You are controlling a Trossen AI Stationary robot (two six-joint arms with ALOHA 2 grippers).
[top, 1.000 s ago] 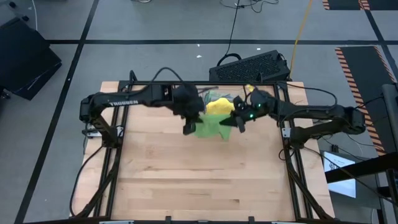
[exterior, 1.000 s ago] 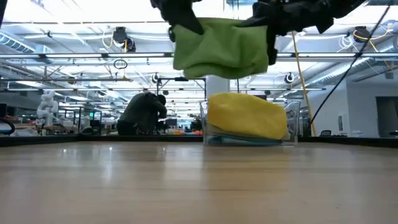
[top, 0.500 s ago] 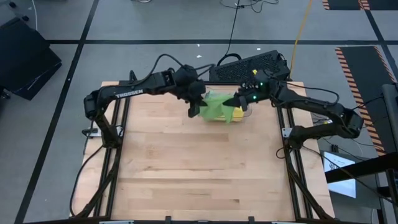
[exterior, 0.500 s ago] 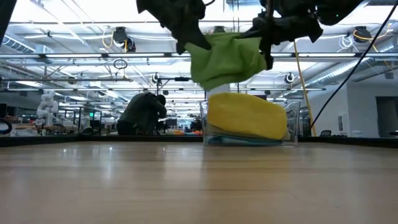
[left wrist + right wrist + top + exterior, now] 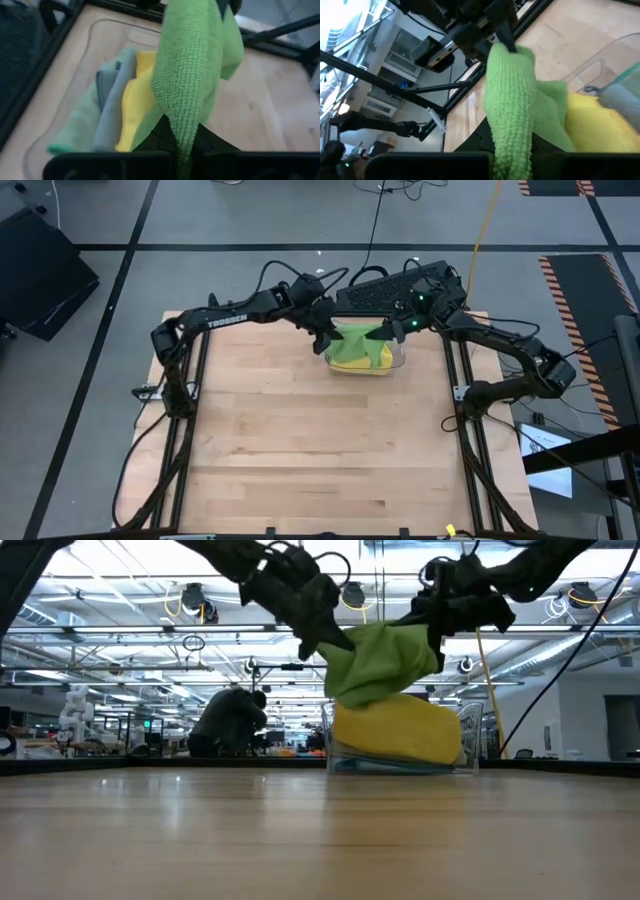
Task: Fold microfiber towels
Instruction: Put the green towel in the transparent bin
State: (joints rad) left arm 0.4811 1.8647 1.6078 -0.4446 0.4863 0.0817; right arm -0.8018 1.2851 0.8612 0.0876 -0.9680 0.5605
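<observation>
That bright green towel (image 5: pixel 355 347) is light and floppy; it sags between whatever pinches it, so opposite edges or corners are the places to hold. The left gripper (image 5: pixel 326 340) and the right gripper (image 5: pixel 392 332) are each clamped tight on one side of it, slung just above the clear bin (image 5: pixel 468 748) at the table's far edge. It's fuzzy and bunched. The yellow towel (image 5: pixel 398 730) beneath possibly touches it, with grey and paler cloths beside.
</observation>
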